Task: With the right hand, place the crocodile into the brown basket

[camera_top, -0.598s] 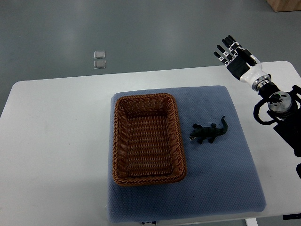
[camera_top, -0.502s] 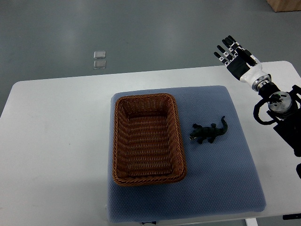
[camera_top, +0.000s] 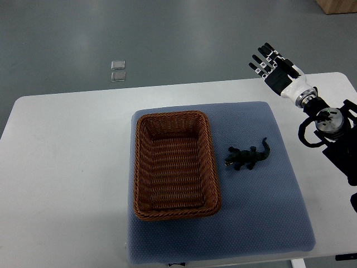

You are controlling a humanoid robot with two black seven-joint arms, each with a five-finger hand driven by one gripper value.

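Observation:
A small dark green toy crocodile (camera_top: 247, 156) lies on the blue mat (camera_top: 262, 218), just right of the brown wicker basket (camera_top: 174, 165), which holds nothing. My right hand (camera_top: 271, 66) hovers over the table's far right corner, well above and to the right of the crocodile. Its black fingers (camera_top: 263, 58) are stretched out and spread, holding nothing. The left arm does not show.
The mat covers the middle of a white table (camera_top: 67, 167). Two small clear squares (camera_top: 117, 71) lie on the grey floor beyond the table. A wooden box corner (camera_top: 337, 5) shows at the top right.
My right hand has shifted slightly up and to the left, fingers still spread. Crocodile and basket have not moved.

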